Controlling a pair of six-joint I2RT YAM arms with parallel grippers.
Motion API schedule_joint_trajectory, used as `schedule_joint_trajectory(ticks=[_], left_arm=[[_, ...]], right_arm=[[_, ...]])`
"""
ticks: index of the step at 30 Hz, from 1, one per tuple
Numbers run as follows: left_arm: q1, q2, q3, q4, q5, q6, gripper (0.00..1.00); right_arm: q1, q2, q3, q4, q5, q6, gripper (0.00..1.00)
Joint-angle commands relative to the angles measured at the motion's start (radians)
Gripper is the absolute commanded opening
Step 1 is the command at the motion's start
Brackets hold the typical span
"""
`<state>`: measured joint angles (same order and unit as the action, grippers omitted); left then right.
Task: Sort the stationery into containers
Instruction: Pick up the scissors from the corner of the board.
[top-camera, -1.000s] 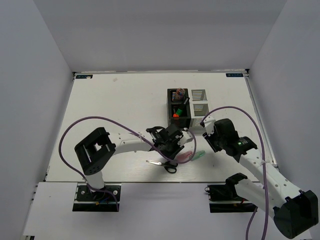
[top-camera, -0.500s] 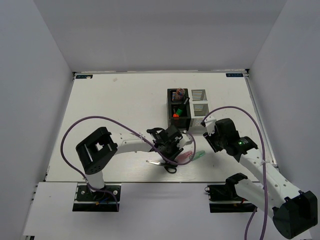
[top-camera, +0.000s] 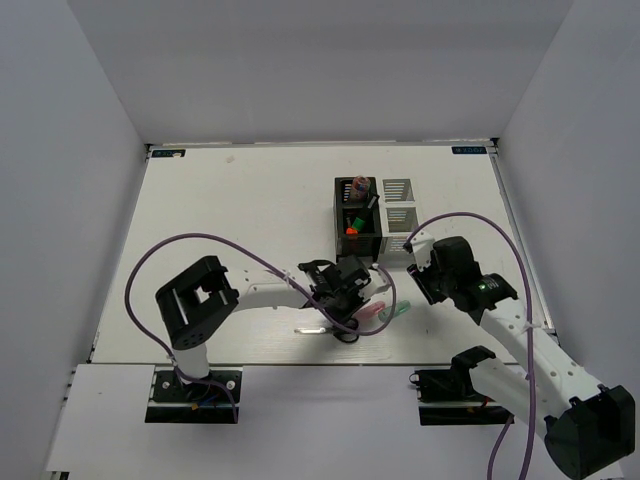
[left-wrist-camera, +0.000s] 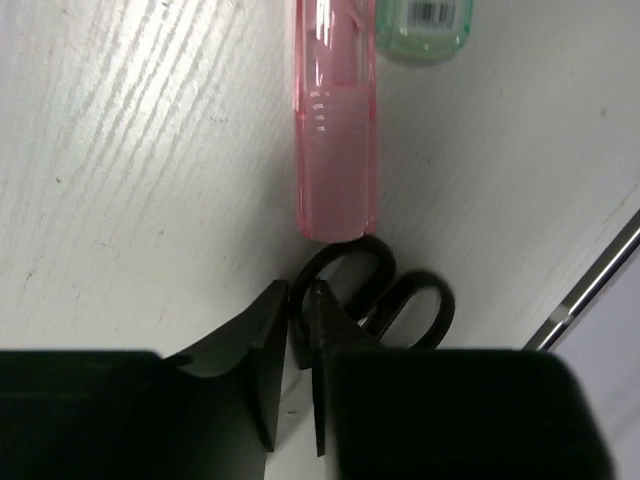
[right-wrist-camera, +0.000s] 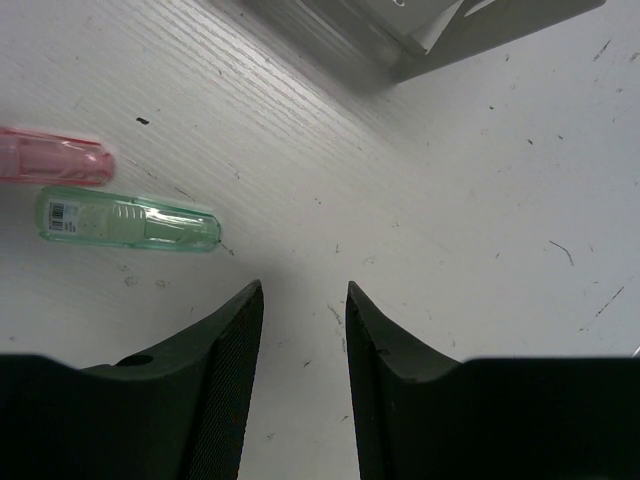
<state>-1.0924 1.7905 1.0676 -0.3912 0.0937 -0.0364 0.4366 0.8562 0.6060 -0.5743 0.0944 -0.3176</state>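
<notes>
The left claw (left-wrist-camera: 297, 292) has dropped over the scissors (left-wrist-camera: 400, 300) and narrowed until its jaws nearly meet across one handle loop, so a lift toward the containers (top-camera: 337, 215) looks next. Only its wrist view shows that pinch, with the pink marker (left-wrist-camera: 336, 130) just beyond. The right wrist view shows the right claw (right-wrist-camera: 303, 290) open and empty above the worktop (right-wrist-camera: 450, 200), with the mint tube (right-wrist-camera: 130, 222) ahead-left.

Left jaws narrowed around scissors (left-wrist-camera: 388, 290).

A robot lab cell: a white table (top-camera: 240, 210) boxed in by plain grey walls (top-camera: 320, 70), with the left arm (top-camera: 265, 292) and right arm (top-camera: 520, 335), both cabled, bolted at its near edge.
</notes>
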Motion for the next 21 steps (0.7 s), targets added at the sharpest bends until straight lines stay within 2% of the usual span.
schedule_joint_trajectory(ticks=[1, 2, 6, 8, 11, 13, 15, 17, 18, 19, 20, 21], left_arm=[[-0.011, 0.075, -0.029, -0.02, -0.058, 0.01, 0.22], [-0.017, 0.081, -0.031, -0.021, -0.081, 0.012, 0.22], [-0.043, 0.11, -0.031, -0.037, -0.147, 0.012, 0.1], [-0.047, 0.109, -0.038, -0.048, -0.167, 0.006, 0.0], [-0.037, 0.063, -0.037, -0.058, -0.172, -0.01, 0.0], [-0.031, -0.015, -0.015, -0.107, -0.16, -0.023, 0.0], [-0.003, -0.084, 0.043, -0.159, -0.099, -0.031, 0.0], [0.038, -0.181, 0.078, -0.22, -0.072, -0.043, 0.0], [0.048, -0.206, 0.141, -0.23, -0.034, -0.042, 0.0], [0.055, -0.229, 0.164, -0.236, -0.028, -0.042, 0.0], [0.092, -0.247, 0.187, -0.254, -0.022, -0.046, 0.0], [0.107, -0.296, 0.262, -0.256, -0.014, -0.06, 0.0]], right_arm=[[-0.009, -0.02, 0.006, 0.002, -0.019, 0.006, 0.42], [-0.009, -0.023, 0.005, 0.002, -0.019, 0.008, 0.42], [-0.01, -0.032, 0.005, 0.007, -0.022, 0.006, 0.42], [-0.016, -0.039, 0.005, 0.005, -0.022, 0.006, 0.42], [-0.019, -0.042, 0.006, 0.002, -0.03, 0.006, 0.44], [-0.021, -0.042, 0.005, 0.002, -0.038, 0.003, 0.5], [-0.022, -0.04, 0.006, -0.001, -0.044, 0.0, 0.65], [-0.024, -0.039, 0.005, -0.006, -0.048, -0.001, 0.67], [-0.022, -0.042, 0.008, -0.007, -0.051, -0.008, 0.44], [-0.022, -0.042, 0.008, -0.007, -0.055, -0.008, 0.13], [-0.022, -0.04, 0.008, -0.004, -0.051, -0.008, 0.0], [-0.021, -0.043, 0.006, -0.009, -0.044, -0.008, 0.0]])
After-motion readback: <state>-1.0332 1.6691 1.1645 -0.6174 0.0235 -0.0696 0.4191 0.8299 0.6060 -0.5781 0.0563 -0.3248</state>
